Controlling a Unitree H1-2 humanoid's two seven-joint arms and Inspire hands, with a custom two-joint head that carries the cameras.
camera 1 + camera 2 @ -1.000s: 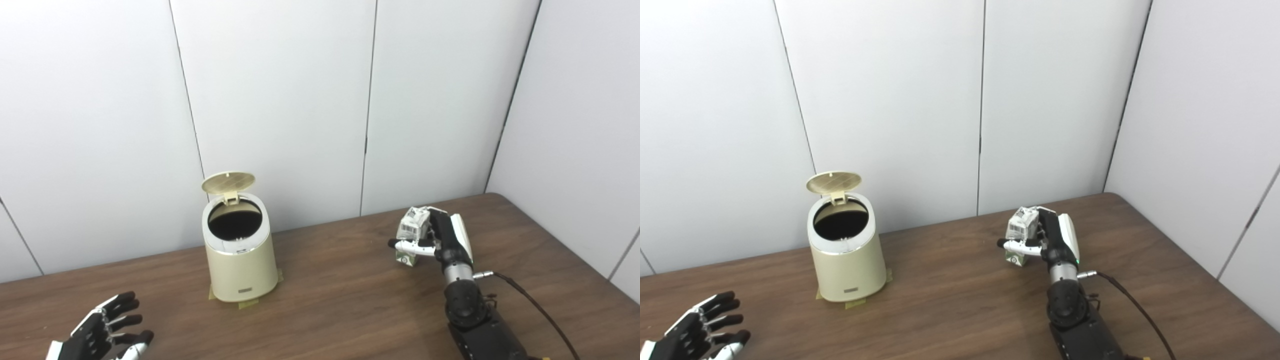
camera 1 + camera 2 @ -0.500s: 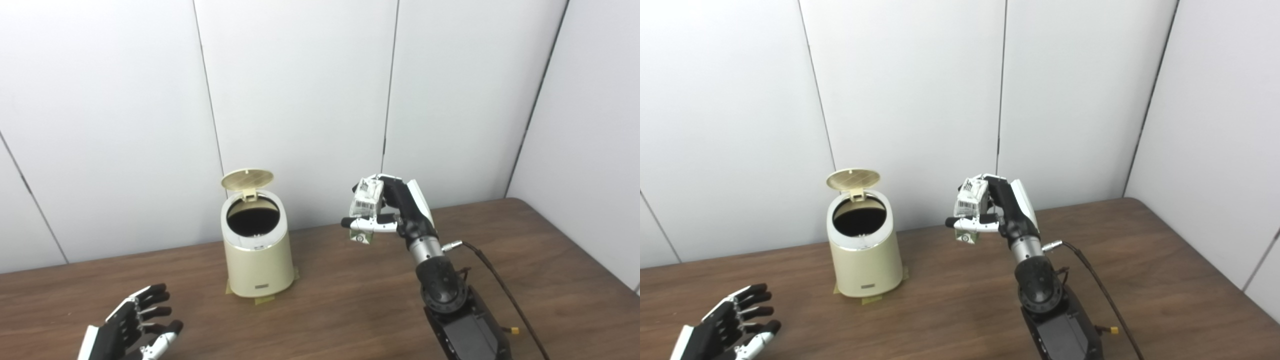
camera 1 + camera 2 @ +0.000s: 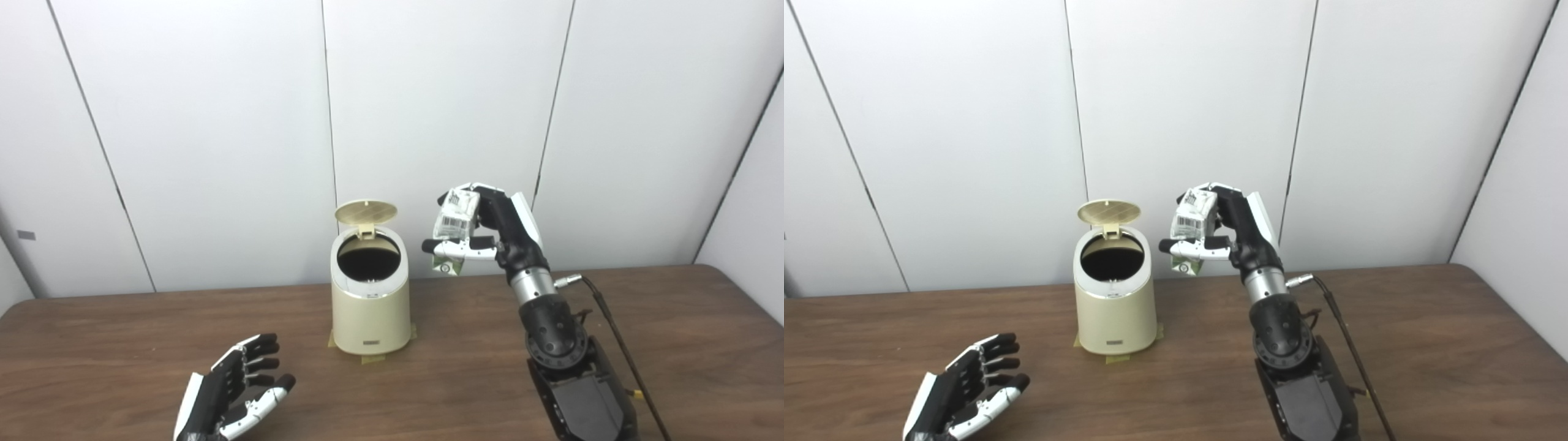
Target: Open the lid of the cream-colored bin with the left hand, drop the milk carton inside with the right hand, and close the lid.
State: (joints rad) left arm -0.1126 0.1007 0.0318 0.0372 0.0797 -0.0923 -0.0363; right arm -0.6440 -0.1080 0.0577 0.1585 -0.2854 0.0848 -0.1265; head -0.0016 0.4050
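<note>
Milk carton (image 3: pixel 452 228) is up in the air, clear of the table, held to the right of the bin's open mouth and a bit above rim height, not yet over the opening; white carton with a barcode panel facing the camera and a green-printed bottom corner, tilted slightly, top toward the wall. Right hand (image 3: pixel 490 229) is closed around it, thumb across the front low down, fingers (image 3: pixel 1220 191) wrapped over the top and back; black and white hand, palm side facing left. Right forearm reaches in from the bottom edge of the picture, above the table, cable (image 3: pixel 612 334) trailing off the wrist down to the right. Cream-colored bin (image 3: pixel 370 303) stands upright on the table near the back wall, just left of the carton, dark inside, nothing visible in it. Its round lid (image 3: pixel 365 212) is flipped up on the rear hinge, ribbed underside showing, standing open behind the opening. Small label plate low on the bin's front; yellowish tape tabs (image 3: pixel 373 359) stick out from under the base. Left hand (image 3: pixel 236 392) is low at the front left, well apart from the bin, palm up, fingers spread and holding nothing, hovering a little above the tabletop, not touching it. Brown wood-grain table (image 3: pixel 122 343), white panelled wall (image 3: pixel 214 122) behind
</note>
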